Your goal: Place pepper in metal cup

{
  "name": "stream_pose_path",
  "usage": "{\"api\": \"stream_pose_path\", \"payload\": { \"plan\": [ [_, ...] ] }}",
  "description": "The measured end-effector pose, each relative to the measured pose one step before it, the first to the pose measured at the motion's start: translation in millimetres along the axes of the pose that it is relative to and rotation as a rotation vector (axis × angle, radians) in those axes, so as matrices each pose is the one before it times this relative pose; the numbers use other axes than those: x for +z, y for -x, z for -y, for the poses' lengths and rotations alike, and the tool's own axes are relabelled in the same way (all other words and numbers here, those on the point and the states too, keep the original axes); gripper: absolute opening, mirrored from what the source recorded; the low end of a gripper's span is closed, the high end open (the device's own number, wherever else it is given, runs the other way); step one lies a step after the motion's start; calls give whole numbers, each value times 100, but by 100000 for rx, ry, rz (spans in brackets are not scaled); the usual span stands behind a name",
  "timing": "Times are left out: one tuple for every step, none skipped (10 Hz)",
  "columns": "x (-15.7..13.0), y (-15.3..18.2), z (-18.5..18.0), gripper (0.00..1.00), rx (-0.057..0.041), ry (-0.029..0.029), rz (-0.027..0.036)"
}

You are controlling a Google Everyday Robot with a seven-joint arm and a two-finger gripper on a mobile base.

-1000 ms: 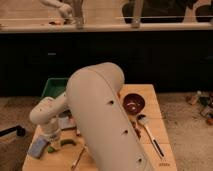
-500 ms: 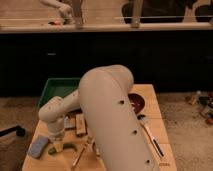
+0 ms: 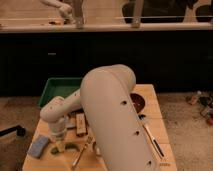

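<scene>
The pepper [image 3: 73,146], dark green and slim, lies on the wooden table [image 3: 155,120] near its front left. My gripper [image 3: 59,145] points down at the pepper's left end, low over the table, and is shut there; that end of the pepper sticks out left of the fingertips. My pale arm [image 3: 112,120] fills the middle of the view and hides much of the tabletop. The metal cup is hidden.
A green tray [image 3: 59,88] stands at the table's back left. A dark maroon bowl [image 3: 138,101] peeks out right of the arm. A blue-grey sponge [image 3: 37,148] lies left of the gripper, a brown block [image 3: 80,124] behind it, and utensils [image 3: 153,141] to the right.
The gripper has stayed low over the pepper's left end, where it has shut. The pepper has shifted slightly to the right on the table.
</scene>
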Motion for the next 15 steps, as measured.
{"api": "stream_pose_path", "payload": {
  "plan": [
    [-1225,-34,-128,0,175,-3267,-1920],
    [-1080,121,-104,0,-86,-2532,-1759],
    [-859,175,-116,0,-392,-2114,-1282],
    [-678,-258,-102,0,203,-2296,-1042],
    [-518,-153,-64,0,67,-1637,-287],
    [-370,41,-43,0,-119,-1160,245],
    [-564,-274,-59,0,710,-1557,1230],
    [-758,-601,-161,0,1072,-1904,1468],
    [-657,-421,-161,0,935,-1546,1757],
    [-1096,-788,-311,0,1299,-1800,3415],
    [-939,-1138,-278,0,2038,-1534,4263],
    [-233,-207,-141,0,265,-204,2354],
    [-93,-208,-60,0,-226,-36,1348],
    [-38,-145,13,0,178,-57,347],
    [31,206,-4,0,-367,61,73]
  ]
}}
